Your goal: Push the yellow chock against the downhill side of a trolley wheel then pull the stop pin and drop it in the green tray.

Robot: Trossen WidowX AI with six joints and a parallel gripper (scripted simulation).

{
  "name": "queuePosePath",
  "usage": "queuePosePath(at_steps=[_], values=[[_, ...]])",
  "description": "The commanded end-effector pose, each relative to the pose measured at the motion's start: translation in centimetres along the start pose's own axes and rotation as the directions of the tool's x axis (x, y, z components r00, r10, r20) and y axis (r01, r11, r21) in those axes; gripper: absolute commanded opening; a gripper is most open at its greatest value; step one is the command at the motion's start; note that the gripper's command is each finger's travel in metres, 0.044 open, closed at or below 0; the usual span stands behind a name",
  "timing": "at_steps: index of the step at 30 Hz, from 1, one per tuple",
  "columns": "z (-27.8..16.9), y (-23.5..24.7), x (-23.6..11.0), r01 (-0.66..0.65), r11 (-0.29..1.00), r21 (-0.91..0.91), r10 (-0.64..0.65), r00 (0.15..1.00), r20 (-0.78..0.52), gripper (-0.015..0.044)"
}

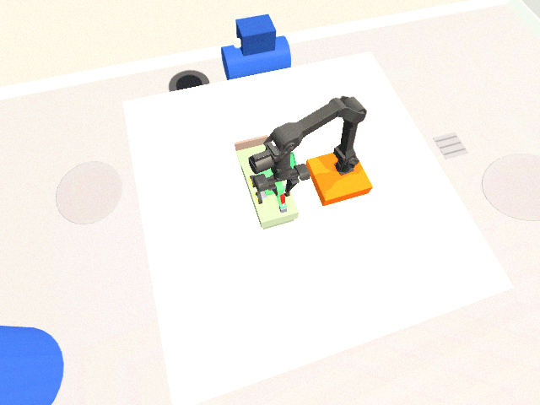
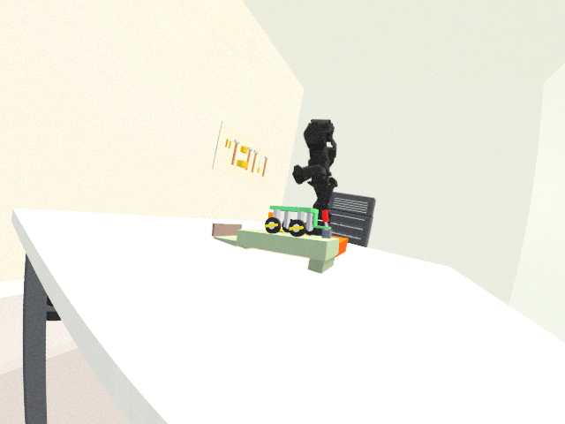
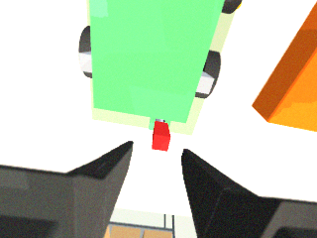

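The green trolley (image 1: 280, 188) (image 2: 292, 209) (image 3: 149, 59) stands on the pale green ramp (image 1: 278, 218) (image 2: 282, 244). The red-headed stop pin (image 1: 282, 199) (image 2: 325, 215) (image 3: 160, 141) stands upright in its holder at the trolley's uphill end. My gripper (image 1: 273, 197) (image 3: 158, 150) is partly open and empty, above the uphill end, with the pin head showing between its fingertips in the wrist view. The chock's orange handle (image 2: 270, 214) shows at the trolley's downhill end; whether the chock touches a wheel cannot be told. The green tray (image 1: 293, 159) is mostly hidden behind the arm.
The orange block (image 1: 337, 185) (image 2: 341, 246) (image 3: 292, 84) under the arm's base stands beside the ramp. A brown end board (image 1: 251, 143) (image 2: 226, 229) stands at the ramp's downhill end. The arm's wrist hangs over the trolley.
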State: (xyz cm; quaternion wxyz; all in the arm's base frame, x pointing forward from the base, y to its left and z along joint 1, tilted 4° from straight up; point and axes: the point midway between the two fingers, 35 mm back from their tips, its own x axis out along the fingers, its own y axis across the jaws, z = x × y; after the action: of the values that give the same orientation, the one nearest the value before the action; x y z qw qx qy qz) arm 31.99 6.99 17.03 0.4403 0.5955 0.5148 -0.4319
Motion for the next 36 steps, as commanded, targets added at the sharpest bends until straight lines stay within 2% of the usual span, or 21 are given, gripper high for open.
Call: queuePosePath(at_steps=[1,16,36], values=[[0.0,-0.2,1.0,0.015,1.000,0.007,-0.015,1.000,-0.002,0.0190],[0.0,-0.2,1.3,0.015,1.000,0.007,-0.015,1.000,-0.002,0.0190],[-0.1,0.0,3.8,0.015,1.000,0.007,-0.015,1.000,-0.003,0.0190]])
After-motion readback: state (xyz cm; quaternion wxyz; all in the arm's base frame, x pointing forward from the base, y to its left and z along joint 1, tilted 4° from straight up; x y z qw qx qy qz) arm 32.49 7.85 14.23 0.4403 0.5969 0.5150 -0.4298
